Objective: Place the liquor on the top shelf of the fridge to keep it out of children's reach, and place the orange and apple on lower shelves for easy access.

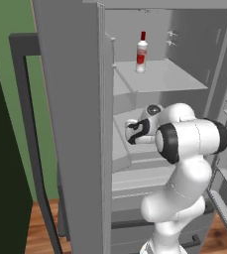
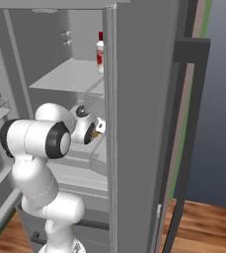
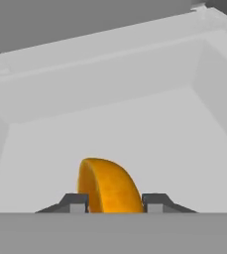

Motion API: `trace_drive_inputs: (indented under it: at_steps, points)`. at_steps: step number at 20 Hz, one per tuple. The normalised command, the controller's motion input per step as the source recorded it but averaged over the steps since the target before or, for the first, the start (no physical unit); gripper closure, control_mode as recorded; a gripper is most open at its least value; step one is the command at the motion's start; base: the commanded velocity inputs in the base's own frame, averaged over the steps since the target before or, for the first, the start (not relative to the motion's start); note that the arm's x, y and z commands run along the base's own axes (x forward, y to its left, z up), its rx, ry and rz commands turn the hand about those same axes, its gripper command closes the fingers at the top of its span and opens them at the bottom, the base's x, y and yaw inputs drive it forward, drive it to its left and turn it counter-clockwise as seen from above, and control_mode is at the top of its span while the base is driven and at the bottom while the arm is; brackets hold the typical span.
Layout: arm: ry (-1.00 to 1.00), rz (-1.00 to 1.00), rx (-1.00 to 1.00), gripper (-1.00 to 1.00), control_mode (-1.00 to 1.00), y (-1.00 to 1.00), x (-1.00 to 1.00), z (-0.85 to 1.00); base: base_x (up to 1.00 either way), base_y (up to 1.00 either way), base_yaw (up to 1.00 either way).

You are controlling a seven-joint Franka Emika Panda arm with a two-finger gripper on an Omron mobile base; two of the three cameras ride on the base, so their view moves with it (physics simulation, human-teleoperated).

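Orange (image 3: pixel 109 187) in tool (image 3: pixel 114 202); liquor (image 1: pixel 141 52) above.

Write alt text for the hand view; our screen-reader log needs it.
The orange sits between the gripper's two dark fingertips, above a pale grey fridge shelf with grey walls behind and beside it.

Liquor (image 1: pixel 141 52): clear-white body, red cap, red label band, seen on pale grey top shelf (image 1: pixel 159 77). Orange (image 3: pixel 108 186): deep orange, faintly mottled, seen between dark finger tips (image 3: pixel 77 203). Fridge (image 1: pixel 75 124): plain grey doors, pale grey inner walls. Wood-brown floor (image 1: pixel 43 233) beside fridge.
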Motion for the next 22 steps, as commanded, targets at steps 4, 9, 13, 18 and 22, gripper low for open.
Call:
trace_drive_inputs:
  at_steps: [4,9,13,18,22]
  points:
    - [0.00,0.00,0.00,-1.00,-1.00,0.00,0.41,-0.21,0.00,0.00,0.00]
    - [0.00,0.00,0.00,-1.00,-1.00,0.00,0.00,-0.02,0.00,0.00,0.00]
    - [-0.01,0.00,0.00,-1.00,-1.00,0.00,-0.38,0.04,0.00,0.00,0.00]
    - [-0.03,0.00,-0.01,-1.00,-1.00,0.00,-0.55,0.14,0.00,0.00,0.00]
    - [-0.06,0.00,-0.01,-1.00,-1.00,0.00,-0.61,0.32,0.00,0.00,0.00]
